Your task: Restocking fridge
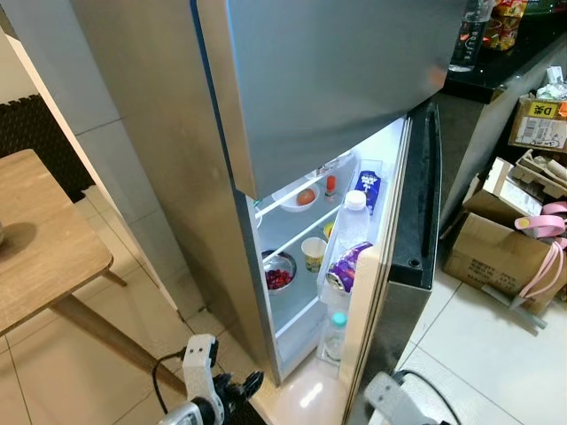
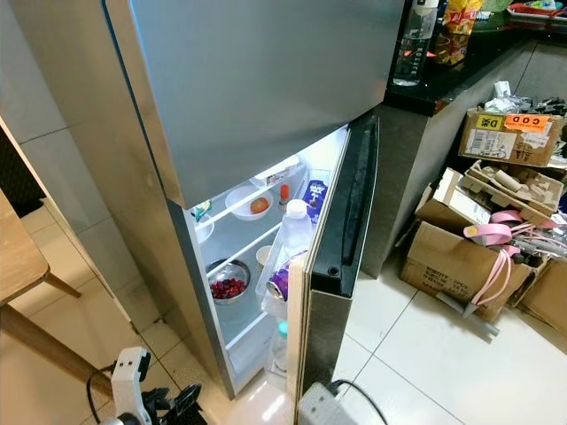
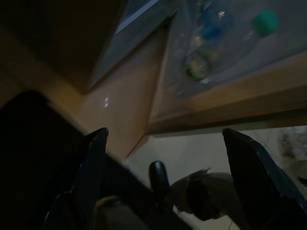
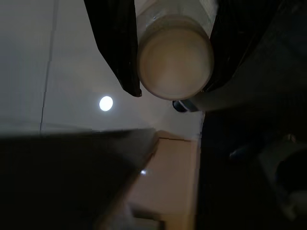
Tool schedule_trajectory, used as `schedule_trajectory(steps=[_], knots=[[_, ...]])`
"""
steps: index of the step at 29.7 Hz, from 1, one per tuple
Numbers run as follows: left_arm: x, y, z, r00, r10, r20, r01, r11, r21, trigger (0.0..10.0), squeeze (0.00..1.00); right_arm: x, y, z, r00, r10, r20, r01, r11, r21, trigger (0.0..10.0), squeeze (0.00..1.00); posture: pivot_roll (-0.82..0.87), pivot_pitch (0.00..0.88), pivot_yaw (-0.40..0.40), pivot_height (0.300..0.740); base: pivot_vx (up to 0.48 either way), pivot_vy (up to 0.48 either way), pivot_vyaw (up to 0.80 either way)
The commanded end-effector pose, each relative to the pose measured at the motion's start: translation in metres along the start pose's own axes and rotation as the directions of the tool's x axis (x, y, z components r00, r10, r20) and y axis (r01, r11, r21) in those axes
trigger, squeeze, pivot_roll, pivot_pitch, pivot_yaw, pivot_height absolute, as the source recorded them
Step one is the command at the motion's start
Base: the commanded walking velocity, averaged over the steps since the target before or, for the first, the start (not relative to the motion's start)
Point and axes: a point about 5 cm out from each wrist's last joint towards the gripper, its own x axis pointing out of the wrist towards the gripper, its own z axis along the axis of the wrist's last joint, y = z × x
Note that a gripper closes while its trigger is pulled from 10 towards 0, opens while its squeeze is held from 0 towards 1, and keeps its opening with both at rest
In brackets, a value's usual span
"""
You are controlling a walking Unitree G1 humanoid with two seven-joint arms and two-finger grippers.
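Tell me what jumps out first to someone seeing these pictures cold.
The tall silver fridge stands with its lower door swung open and its inside lit. A steel bowl of red berries sits on a lower shelf, and a clear white-capped bottle stands in the door rack. The right claw grips a pale round-bottomed container.

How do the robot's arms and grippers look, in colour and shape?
The left arm is white to silver, with a boxy segment and a thin black cable looping beside it. The left gripper has two long black fingers, flat and tapering to points. The right arm is greyish white and boxy, with a black cable. The right gripper also has two dark, glossy fingers.
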Motion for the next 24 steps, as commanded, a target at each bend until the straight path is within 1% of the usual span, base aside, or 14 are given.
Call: schedule_trajectory(steps=[1,2,5,9,10,11,12,20,21,22,23,24], knots=[[-0.007,0.008,-0.011,0.998,0.054,-0.034,-0.054,0.999,-0.008,10.0,0.0,0.002,0.008,0.004,0.996,0.088,0.013,-0.087,0.993,-0.078,10.0,0.0,-0.13,0.0,0.019,0.74,0.0,0.0,0.0],[-0.007,0.008,-0.011,0.998,0.054,-0.034,-0.054,0.999,-0.008,10.0,0.0,0.002,0.008,0.004,0.996,0.088,0.013,-0.087,0.993,-0.078,10.0,0.0,-0.13,0.0,0.019,0.74,0.0,0.0,0.0],[-0.012,0.011,-0.02,0.995,0.085,-0.058,-0.086,0.996,-0.019,10.0,0.0,0.002,0.012,0.008,0.988,0.151,0.024,-0.146,0.976,-0.16,10.0,0.0,-0.13,0.0,0.019,0.74,0.0,0.0,0.0],[-0.017,0.015,-0.029,0.988,0.124,-0.088,-0.127,0.991,-0.027,10.0,0.0,0.004,0.011,0.028,0.976,0.191,0.104,-0.161,0.956,-0.247,10.0,0.0,-0.13,0.0,0.024,0.74,0.0,0.0,0.0],[-0.019,0.016,-0.033,0.986,0.137,-0.099,-0.141,0.99,-0.028,10.0,0.0,0.005,0.011,0.039,0.968,0.21,0.138,-0.166,0.946,-0.277,10.0,0.0,-0.13,0.0,0.026,0.74,0.0,0.0,0.0],[-0.019,0.016,-0.033,0.986,0.137,-0.099,-0.141,0.99,-0.028,10.0,0.0,0.005,0.011,0.039,0.968,0.21,0.138,-0.166,0.946,-0.277,10.0,0.0,-0.13,0.0,0.026,0.74,0.0,0.0,0.0],[-0.02,0.016,-0.035,0.984,0.143,-0.107,-0.147,0.989,-0.029,10.0,0.0,0.006,0.01,0.048,0.962,0.216,0.164,-0.158,0.937,-0.311,10.0,0.0,-0.13,0.0,0.026,0.74,0.0,0.0,0.0],[-0.02,0.016,-0.035,0.984,0.143,-0.107,-0.147,0.989,-0.029,10.0,0.0,0.006,0.01,0.048,0.962,0.216,0.164,-0.158,0.937,-0.311,10.0,0.0,-0.13,0.0,0.026,0.74,0.0,0.0,0.0],[-0.02,0.017,-0.036,0.983,0.148,-0.112,-0.153,0.988,-0.03,10.0,0.0,0.007,0.009,0.057,0.956,0.223,0.19,-0.15,0.93,-0.336,10.0,0.0,-0.13,0.0,0.026,0.74,0.0,0.0,0.0],[-0.022,0.018,-0.039,0.979,0.16,-0.123,-0.165,0.986,-0.031,10.0,0.0,0.008,0.004,0.085,0.933,0.222,0.283,-0.109,0.924,-0.366,10.0,0.0,-0.12,0.0,0.024,0.74,0.0,0.0,0.0],[-0.023,0.019,-0.041,0.977,0.168,-0.131,-0.174,0.984,-0.032,10.0,0.0,0.007,0.001,0.107,0.91,0.214,0.355,-0.067,0.921,-0.383,10.0,0.0,-0.12,0.0,0.024,0.74,0.0,0.0,0.0],[-0.024,0.02,-0.043,0.975,0.174,-0.137,-0.18,0.983,-0.032,10.0,0.0,0.006,-0.003,0.122,0.893,0.199,0.404,-0.029,0.92,-0.39,10.0,0.0,-0.12,0.0,0.024,0.74,0.0,0.0,0.0]])
